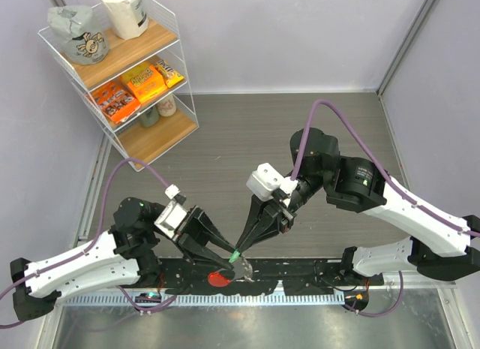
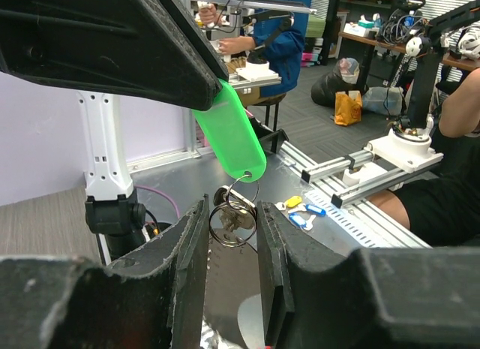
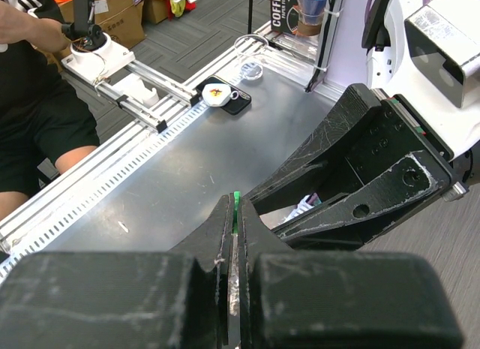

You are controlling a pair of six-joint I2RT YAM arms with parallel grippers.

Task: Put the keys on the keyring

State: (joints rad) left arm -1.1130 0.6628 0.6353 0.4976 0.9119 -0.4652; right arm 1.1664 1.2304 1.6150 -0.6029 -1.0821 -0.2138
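Two white arms lean in over the grey table (image 1: 247, 131), the left arm (image 1: 75, 266) from 8 o'clock and the right arm (image 1: 409, 210) from 3 o'clock, and their black grippers meet low at 6 o'clock of the top view. A wire shelf rack (image 1: 154, 135) stands far off at 11 o'clock. The right gripper (image 1: 239, 251) is clamped tight on the green key (image 2: 229, 135). Its head is a bright green, rounded oblong plastic tab, and silvery split rings (image 2: 232, 221) and a metal blade hang from the hole at its lower end. The left gripper (image 2: 231, 248) has its jaws narrowly apart on either side of those rings; contact cannot be told. The keyring (image 1: 220, 279), seen only as a small bright red patch, lies at 7 o'clock of the tips.
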